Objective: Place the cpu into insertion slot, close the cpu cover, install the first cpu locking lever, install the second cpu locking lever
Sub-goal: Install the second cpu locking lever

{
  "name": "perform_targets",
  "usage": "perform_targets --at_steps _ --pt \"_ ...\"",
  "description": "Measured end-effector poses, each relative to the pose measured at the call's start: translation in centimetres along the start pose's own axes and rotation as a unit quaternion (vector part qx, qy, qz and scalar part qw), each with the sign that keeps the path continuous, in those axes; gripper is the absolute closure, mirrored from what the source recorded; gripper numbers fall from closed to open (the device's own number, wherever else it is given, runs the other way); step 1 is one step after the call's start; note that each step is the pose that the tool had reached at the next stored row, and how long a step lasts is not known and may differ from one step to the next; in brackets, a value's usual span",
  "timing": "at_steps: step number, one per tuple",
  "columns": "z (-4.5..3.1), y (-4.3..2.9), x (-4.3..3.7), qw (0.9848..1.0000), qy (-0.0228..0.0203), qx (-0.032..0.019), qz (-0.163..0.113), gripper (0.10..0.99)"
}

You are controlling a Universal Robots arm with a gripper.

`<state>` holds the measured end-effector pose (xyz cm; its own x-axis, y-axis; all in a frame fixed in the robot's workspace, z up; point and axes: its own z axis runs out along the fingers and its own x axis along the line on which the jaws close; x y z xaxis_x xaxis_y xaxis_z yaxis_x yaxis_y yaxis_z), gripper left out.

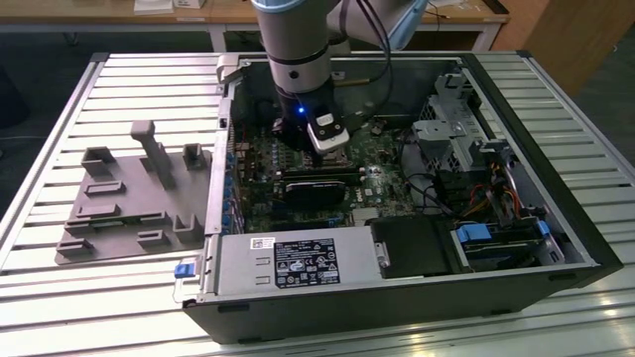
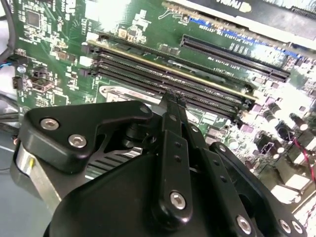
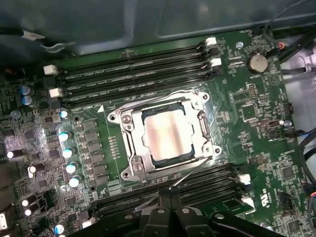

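Observation:
The cpu (image 3: 168, 131) lies in the insertion slot on the green motherboard. The cpu cover (image 3: 134, 143), a silvery frame, lies flat around it. One thin wire locking lever (image 3: 192, 172) sticks out from a corner of the socket at a slant, and its free end meets my fingertips. A second lever (image 3: 163, 98) lies flat along the opposite side of the socket. My gripper (image 3: 165, 196) is shut, its tips at that free lever end; whether the wire is pinched between them does not show. In the second wrist view the gripper (image 2: 173, 97) points at the memory slots. In the exterior view the gripper (image 1: 320, 160) reaches down into the open computer case.
Black memory slots (image 3: 133, 74) run on both sides of the socket, the near ones (image 3: 207, 182) right by my fingertips. Capacitors (image 3: 66, 148) stand beside the socket. The case walls (image 1: 555, 245), power supply (image 1: 297, 264) and cables (image 1: 436, 193) hem in the arm. A grey fixture (image 1: 129, 201) sits on the table.

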<state>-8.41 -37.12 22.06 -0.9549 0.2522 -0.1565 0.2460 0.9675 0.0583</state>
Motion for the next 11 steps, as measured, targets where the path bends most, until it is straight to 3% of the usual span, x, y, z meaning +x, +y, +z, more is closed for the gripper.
perform_targets --at_steps 6,11 --pt "0.29 -0.27 0.37 0.9998 0.0027 -0.0093 -0.019 0.984" --pt "0.46 -0.43 0.56 0.9992 0.0063 -0.0226 -0.031 0.984"
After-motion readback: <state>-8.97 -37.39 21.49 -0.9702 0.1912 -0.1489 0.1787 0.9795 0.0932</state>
